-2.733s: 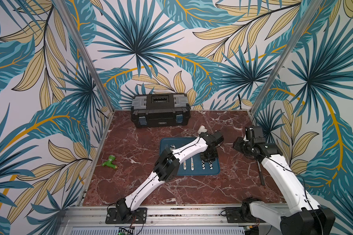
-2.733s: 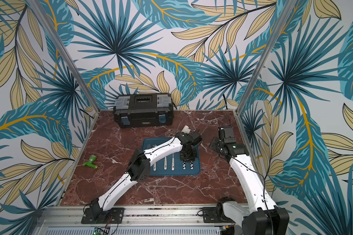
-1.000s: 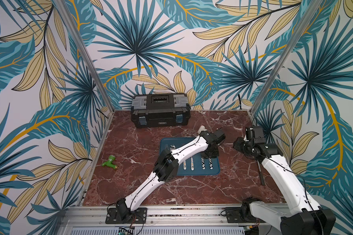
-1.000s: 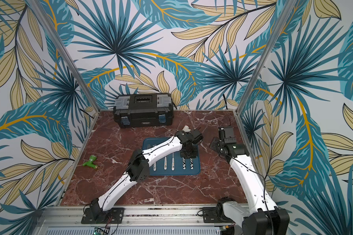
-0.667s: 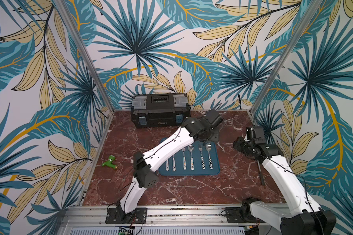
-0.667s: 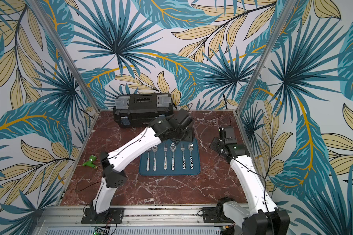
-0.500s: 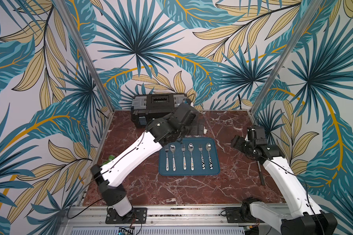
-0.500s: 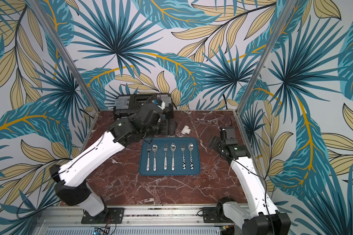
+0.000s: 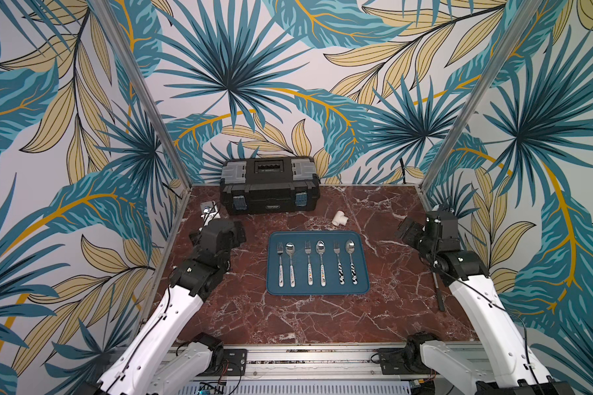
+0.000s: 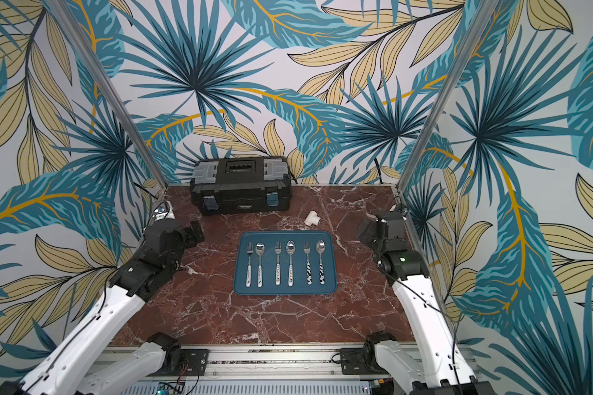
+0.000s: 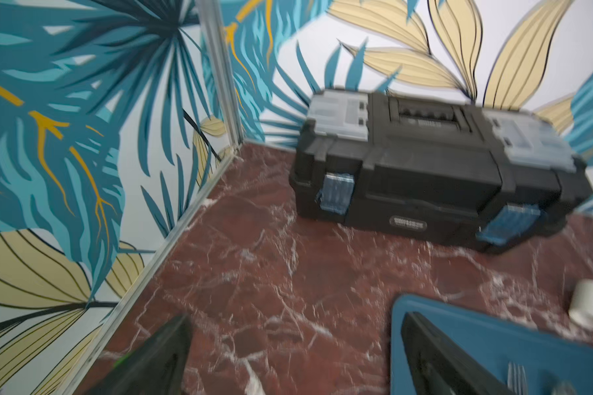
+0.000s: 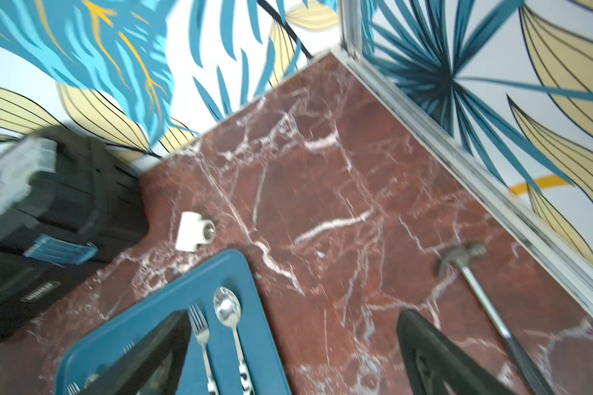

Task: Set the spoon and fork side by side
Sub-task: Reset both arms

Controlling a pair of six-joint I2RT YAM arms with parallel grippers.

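A blue tray [image 9: 319,290] lies mid-table in both top views, holding three fork-and-spoon pairs in a row. At its right end a fork [image 9: 338,261] and a spoon [image 9: 351,261] with black-and-white handles lie parallel, side by side, heads to the back. The right wrist view shows this fork [image 12: 199,331] and spoon [image 12: 228,311] too. My left gripper [image 9: 237,236] hovers left of the tray, open and empty [image 11: 295,328]. My right gripper [image 9: 406,232] hangs right of the tray, open and empty [image 12: 293,321].
A black toolbox [image 9: 269,189] stands against the back wall. A white pipe fitting [image 9: 339,219] lies just behind the tray. A hammer [image 9: 439,290] lies along the right wall under my right arm.
My left arm has swung off the tray's right end and back to the table's left side, jaws now open. All the cutlery is uncovered. The right arm has barely moved.
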